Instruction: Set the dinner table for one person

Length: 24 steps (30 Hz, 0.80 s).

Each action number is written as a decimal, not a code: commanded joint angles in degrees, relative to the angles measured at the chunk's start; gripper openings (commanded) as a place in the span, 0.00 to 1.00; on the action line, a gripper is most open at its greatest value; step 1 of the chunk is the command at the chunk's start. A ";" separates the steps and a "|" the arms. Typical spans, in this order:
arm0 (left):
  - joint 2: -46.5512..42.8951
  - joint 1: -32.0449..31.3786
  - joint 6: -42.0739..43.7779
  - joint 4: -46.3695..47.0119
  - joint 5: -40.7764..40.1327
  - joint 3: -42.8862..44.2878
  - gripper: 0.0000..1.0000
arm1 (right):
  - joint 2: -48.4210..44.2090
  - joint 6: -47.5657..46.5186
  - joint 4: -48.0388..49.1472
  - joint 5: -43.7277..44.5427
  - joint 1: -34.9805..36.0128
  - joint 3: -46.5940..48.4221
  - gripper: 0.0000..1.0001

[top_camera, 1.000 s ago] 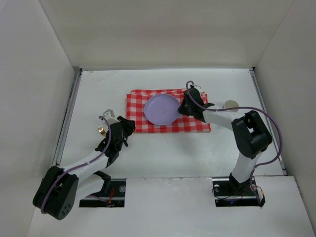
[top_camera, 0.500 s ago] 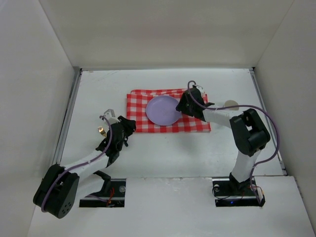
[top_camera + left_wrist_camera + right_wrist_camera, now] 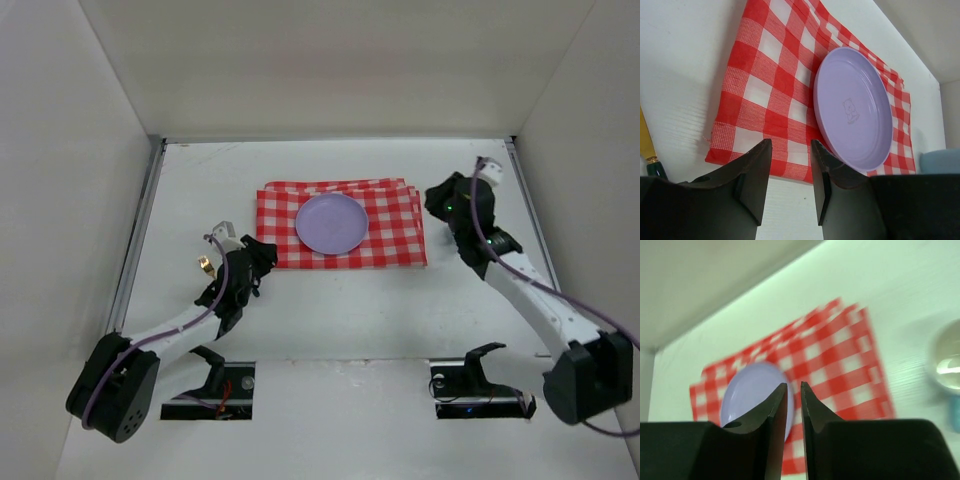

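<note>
The dinner table (image 3: 350, 310) is the white surface. A red-and-white checked cloth (image 3: 390, 235) lies at its middle with a lilac plate (image 3: 331, 223) on it. The plate also shows in the left wrist view (image 3: 852, 110) and the right wrist view (image 3: 747, 390). My left gripper (image 3: 262, 252) is open and empty at the cloth's near left corner (image 3: 791, 145). My right gripper (image 3: 432, 198) hovers just right of the cloth, clear of the plate. Its jaws (image 3: 793, 385) stand a narrow gap apart with nothing between them.
A knife with a gold blade and dark green handle (image 3: 205, 265) lies left of my left gripper (image 3: 646, 145). A pale cup (image 3: 946, 362) stands right of the cloth, with a light blue thing (image 3: 955, 412) near it. White walls enclose the table on three sides.
My right gripper has left the plate's right edge and swung back to the right, off the cloth. The plate shifted slightly right before that. The left arm has not moved.
</note>
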 commanded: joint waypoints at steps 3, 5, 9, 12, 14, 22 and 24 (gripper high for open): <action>-2.85 -1.21 1.00 2.74 -0.98 0.26 0.35 | -9.08 -1.26 -7.38 12.34 -7.41 -8.19 0.22; -2.77 -1.39 1.00 2.65 -0.98 0.44 0.35 | -10.49 -0.74 -8.26 14.37 -9.17 -10.30 0.29; -2.59 -1.74 0.91 2.65 -0.98 0.35 0.35 | -10.59 -1.26 -8.18 16.57 -10.76 -12.33 0.46; -1.71 -1.65 0.74 2.92 -0.81 0.44 0.35 | -8.14 -2.40 -7.39 15.70 -11.63 -12.59 0.57; -1.45 -1.83 0.65 3.18 -0.63 0.35 0.35 | -6.11 -3.37 -6.07 14.82 -11.81 -12.68 0.58; 0.57 -2.00 0.74 3.53 -0.98 0.87 0.35 | 1.80 -5.92 -2.03 10.59 -12.87 -11.01 0.53; 0.84 -2.00 0.65 3.79 -0.89 0.88 0.35 | 3.56 -6.01 -1.50 10.60 -12.95 -10.22 0.52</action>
